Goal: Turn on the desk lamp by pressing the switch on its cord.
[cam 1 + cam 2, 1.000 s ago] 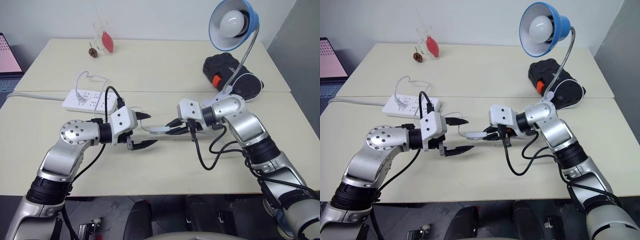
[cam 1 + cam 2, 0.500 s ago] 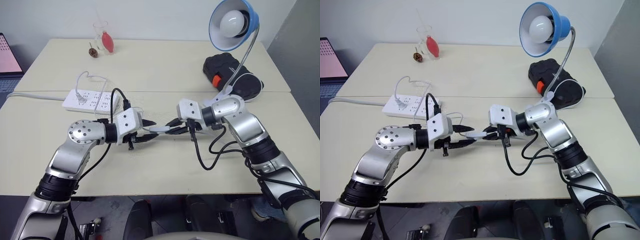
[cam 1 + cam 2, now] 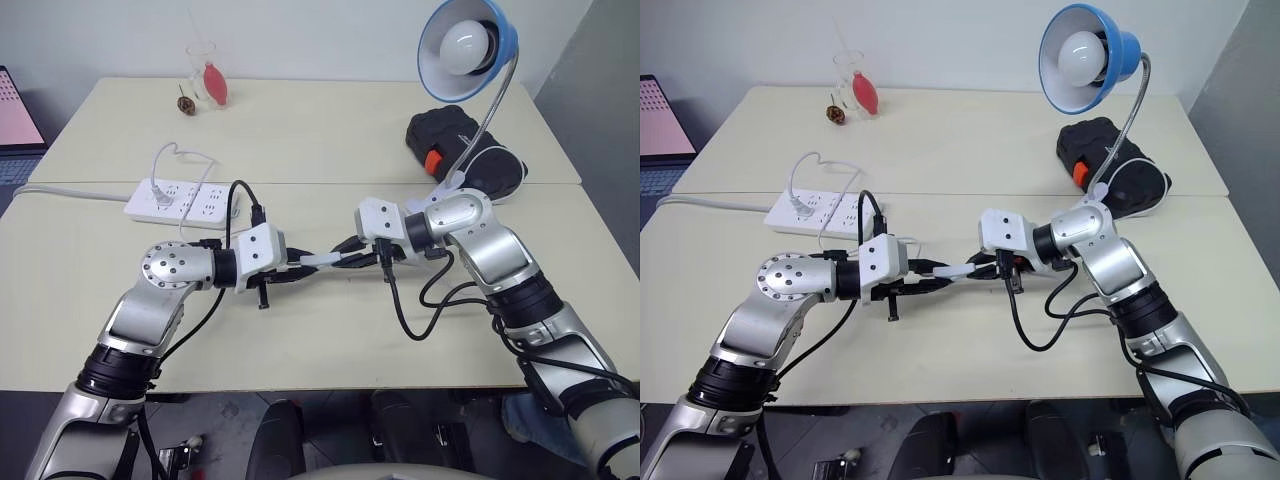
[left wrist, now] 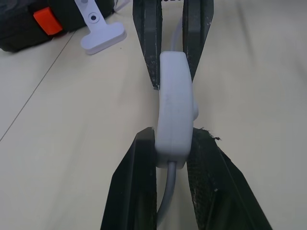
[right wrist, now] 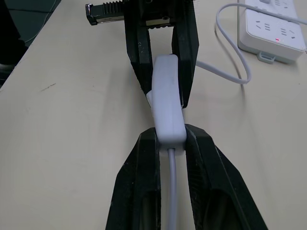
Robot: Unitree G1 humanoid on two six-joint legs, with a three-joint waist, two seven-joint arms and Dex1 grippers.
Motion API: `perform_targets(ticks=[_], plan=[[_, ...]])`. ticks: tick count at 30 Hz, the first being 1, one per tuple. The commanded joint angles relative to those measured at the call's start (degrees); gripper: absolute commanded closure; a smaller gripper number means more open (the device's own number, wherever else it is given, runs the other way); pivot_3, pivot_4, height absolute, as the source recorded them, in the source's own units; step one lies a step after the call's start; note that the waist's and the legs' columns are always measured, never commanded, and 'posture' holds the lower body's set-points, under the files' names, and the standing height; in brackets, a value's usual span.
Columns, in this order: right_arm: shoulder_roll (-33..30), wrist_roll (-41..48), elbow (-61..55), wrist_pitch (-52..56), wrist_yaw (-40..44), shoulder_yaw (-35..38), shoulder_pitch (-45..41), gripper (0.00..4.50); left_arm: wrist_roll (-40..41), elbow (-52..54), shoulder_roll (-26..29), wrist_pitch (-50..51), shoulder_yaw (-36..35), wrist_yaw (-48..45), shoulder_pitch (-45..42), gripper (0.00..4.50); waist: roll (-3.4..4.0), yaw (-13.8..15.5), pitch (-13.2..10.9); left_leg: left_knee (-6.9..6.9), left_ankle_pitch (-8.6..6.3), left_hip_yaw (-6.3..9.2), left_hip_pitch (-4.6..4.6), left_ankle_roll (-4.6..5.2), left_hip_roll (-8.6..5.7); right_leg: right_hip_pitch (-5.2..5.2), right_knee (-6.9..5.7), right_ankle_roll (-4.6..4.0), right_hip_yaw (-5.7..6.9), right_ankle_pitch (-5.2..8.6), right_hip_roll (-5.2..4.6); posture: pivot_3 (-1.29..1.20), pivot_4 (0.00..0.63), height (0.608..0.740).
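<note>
- The tabletop is pale cream, with a seam running across it between the far half and the near half.
- The desk lamp stands at the far right, its blue shade facing the camera with a white bulb inside (unlit, as far as can be seen), on a chrome gooseneck leading down to a white clip base.
- A black case with an orange catch sits just behind the clip base.
- A white power strip lies at the left, a plug in it.
- The left gripper has its jaws shut on one end of the switch.
- The right gripper has its jaws clamped on the other end.
- The switch is held between both grippers above the near tabletop.
- The cord loops from the switch towards the strip.
</note>
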State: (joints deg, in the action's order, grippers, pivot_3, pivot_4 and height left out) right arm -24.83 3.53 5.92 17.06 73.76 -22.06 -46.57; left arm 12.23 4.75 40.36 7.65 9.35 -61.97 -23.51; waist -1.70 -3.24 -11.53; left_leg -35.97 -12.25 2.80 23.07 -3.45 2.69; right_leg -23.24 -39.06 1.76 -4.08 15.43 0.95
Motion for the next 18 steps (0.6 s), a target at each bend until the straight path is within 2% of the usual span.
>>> perform_targets(ticks=[1, 3, 14, 18], plan=[[0.00, 1.75, -1.69, -0.35, 1.16, 0.52, -1.29, 4.13, -0.21, -0.02, 0.36, -2.70, -1.92, -0.04, -0.83, 2.65, 0.00, -0.01, 0.00, 0.00, 0.00, 0.00, 0.00, 0.00, 0.00, 0.00, 0.00, 0.00, 0.00, 0.00, 0.00, 0.00, 0.150, 0.740], [-0.08, 2.66, -1.74, 0.95, 1.96, 0.69, -1.36, 4.13, 1.65, 1.56, 1.17, -1.94, -2.01, -1.98, 0.39, 2.38, 0.00, -0.01, 0.00, 0.00, 0.00, 0.00, 0.00, 0.00, 0.00, 0.00, 0.00, 0.00, 0.00, 0.00, 0.00, 0.00, 0.150, 0.740], [-0.54, 3.54, -1.61, 3.10, 3.40, 0.55, -1.68, 4.13, 7.37, 7.26, 1.00, 5.38, -3.05, -2.88, 1.04, 2.38, 0.00, -0.01, 0.00, -0.01, 0.00, 0.01, 0.01, 0.00, 0.00, 0.00, 0.00, 0.00, 0.00, 0.00, 0.00, 0.00, 0.150, 0.740], [-0.58, 3.42, -1.67, 3.20, 3.50, 0.53, -1.72, 4.13, 6.96, 7.84, 1.50, 6.82, -2.81, -2.91, 0.92, 2.38, 0.00, -0.01, 0.00, -0.01, 0.00, 0.01, 0.00, 0.00, 0.00, 0.00, 0.00, 0.01, 0.01, 0.00, 0.01, 0.00, 0.150, 0.740]])
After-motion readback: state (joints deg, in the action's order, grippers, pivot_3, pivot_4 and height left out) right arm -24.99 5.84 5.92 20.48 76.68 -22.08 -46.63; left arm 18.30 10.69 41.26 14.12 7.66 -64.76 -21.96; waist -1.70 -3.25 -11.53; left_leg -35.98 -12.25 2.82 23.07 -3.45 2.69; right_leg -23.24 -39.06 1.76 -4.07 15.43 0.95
